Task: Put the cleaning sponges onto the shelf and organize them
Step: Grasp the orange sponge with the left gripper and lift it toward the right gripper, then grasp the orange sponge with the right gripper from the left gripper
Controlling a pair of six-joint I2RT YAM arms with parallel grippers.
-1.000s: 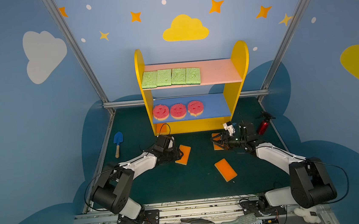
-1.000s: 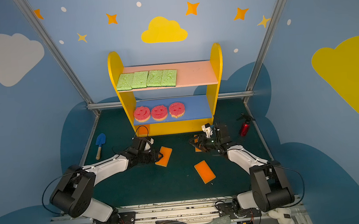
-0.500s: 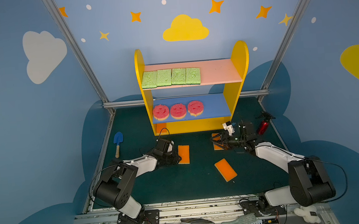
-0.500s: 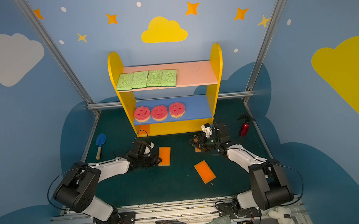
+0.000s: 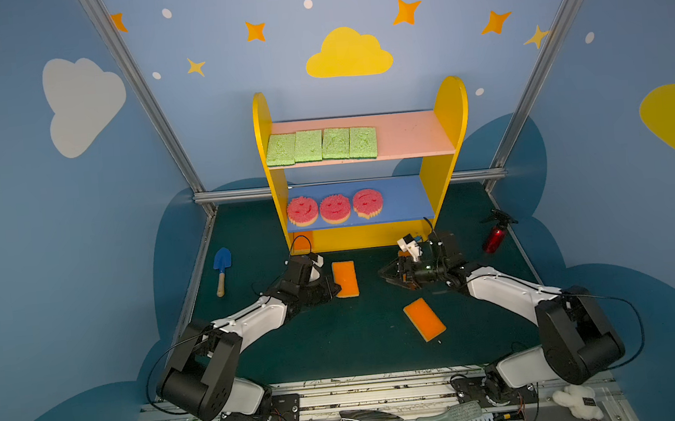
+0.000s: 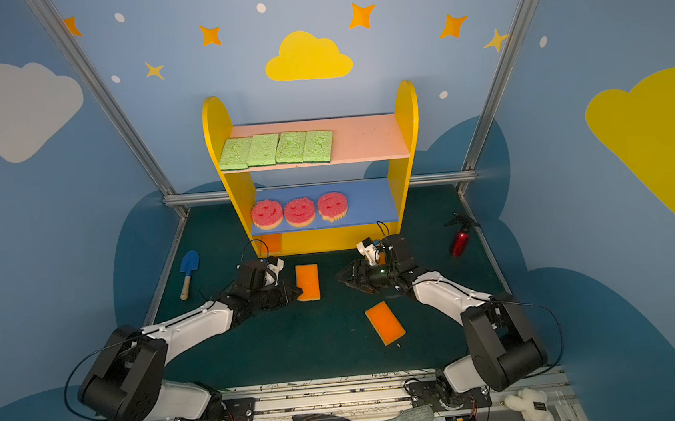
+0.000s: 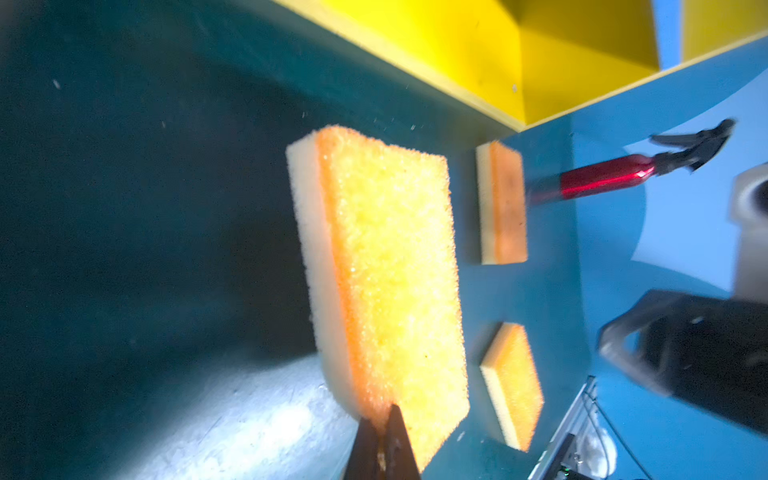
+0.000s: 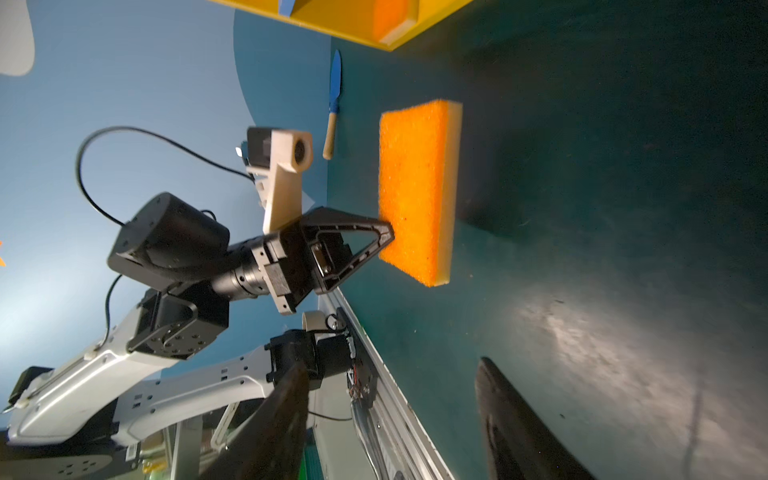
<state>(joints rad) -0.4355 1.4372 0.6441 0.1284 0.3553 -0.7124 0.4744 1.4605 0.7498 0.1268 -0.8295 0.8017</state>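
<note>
The yellow shelf stands at the back, with several green sponges on its pink top board and three pink smiley sponges on the blue board. One orange sponge lies on the base. My left gripper is shut on the near corner of an orange sponge in front of the shelf. My right gripper stands open and empty, well above the mat. Another orange sponge lies mostly hidden under that arm. A further one lies nearer the front.
A blue toy trowel lies at the left edge of the mat. A red spray bottle stands at the right. On the front rail are a metal trowel, a brush, a bowl and a plush toy.
My left gripper has shut on the orange sponge's corner, and the sponge has turned straighter. My right gripper has opened wider and moved left, still over the sponge beneath it.
</note>
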